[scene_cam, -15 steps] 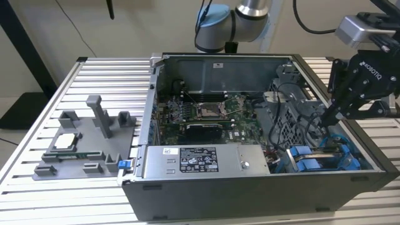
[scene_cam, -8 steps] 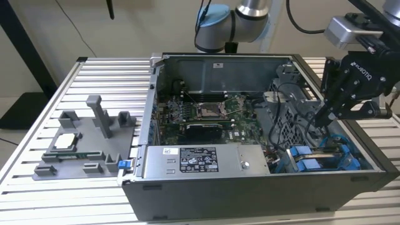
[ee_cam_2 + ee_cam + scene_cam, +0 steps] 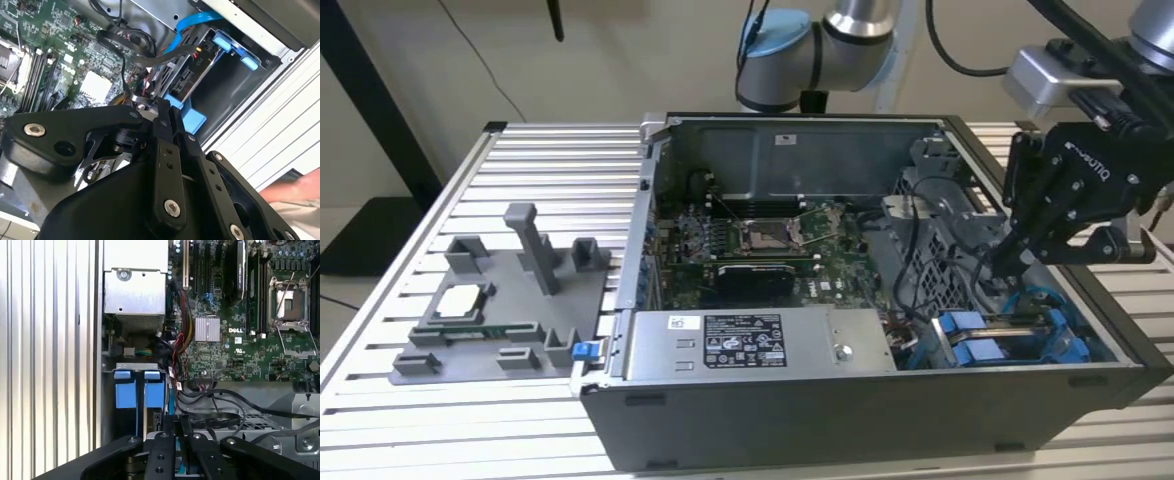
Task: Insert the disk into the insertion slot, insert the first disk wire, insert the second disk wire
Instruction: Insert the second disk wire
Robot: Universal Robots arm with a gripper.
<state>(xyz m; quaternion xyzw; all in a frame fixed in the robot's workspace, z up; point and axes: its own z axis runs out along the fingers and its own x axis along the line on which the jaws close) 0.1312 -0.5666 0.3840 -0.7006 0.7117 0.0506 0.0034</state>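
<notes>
Pretty tight in there: the gripper (image 3: pixel 1014 262) hangs inside the open computer case (image 3: pixel 854 410) at the exterior view's right, with black cables (image 3: pixel 220 415) and a light blue cable (image 3: pixel 192 27) looping right across the approach to the insertion slot (image 3: pixel 1007 338). The case wall and the grey power supply box (image 3: pixel 754 342) hem that corner in. Way more room over the motherboard (image 3: pixel 761 240), and the slatted table (image 3: pixel 400 420) beside the grey fixture (image 3: pixel 507 300) is open.

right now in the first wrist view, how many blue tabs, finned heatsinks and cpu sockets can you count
blue tabs: 2
finned heatsink: 1
cpu socket: 1
total: 4
</notes>
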